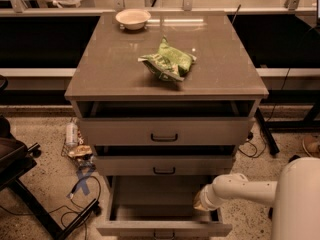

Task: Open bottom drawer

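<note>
The bottom drawer [162, 228] of the grey-beige cabinet is pulled far out, showing its plain grey interior [150, 196]; its slim front with a small black handle [164, 235] sits at the bottom edge of the camera view. The middle drawer [164, 166] and top drawer [165, 132] above it stand slightly out. My gripper [200, 203] is at the end of the white arm [240, 189], over the right part of the open bottom drawer, below the middle drawer's front.
On the cabinet top [100, 74] lie a green snack bag [167, 61] and a white bowl [132, 19]. Clutter and cables [80, 156] lie on the floor to the left, with a black stand [30, 204]. Cables and a black leg [265, 134] are to the right.
</note>
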Controlling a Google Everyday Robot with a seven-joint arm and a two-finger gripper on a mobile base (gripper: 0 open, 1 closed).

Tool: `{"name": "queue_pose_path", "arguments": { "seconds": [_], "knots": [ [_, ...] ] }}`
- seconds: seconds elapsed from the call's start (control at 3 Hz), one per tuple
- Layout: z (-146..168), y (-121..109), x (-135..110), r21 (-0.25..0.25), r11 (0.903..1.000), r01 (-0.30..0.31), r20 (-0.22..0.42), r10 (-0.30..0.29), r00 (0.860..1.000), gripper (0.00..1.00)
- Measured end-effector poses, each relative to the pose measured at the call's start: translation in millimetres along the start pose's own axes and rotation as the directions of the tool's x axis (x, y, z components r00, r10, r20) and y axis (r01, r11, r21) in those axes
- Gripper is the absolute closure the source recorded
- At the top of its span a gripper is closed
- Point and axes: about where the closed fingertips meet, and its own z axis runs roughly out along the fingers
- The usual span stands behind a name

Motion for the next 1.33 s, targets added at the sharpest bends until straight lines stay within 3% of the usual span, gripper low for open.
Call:
{"name": "queue_pose_path", "arguments": {
  "seconds": [0.67, 1.33],
  "knots": [
    [66, -14, 18, -0.063, 0.9968, -0.049, 0.077, 0.054, 0.996, 1.00],
    [90, 26, 30, -0.145, 0.9855, -0.089, 0.130, 0.108, 0.986, 1.00]
  ]
}}
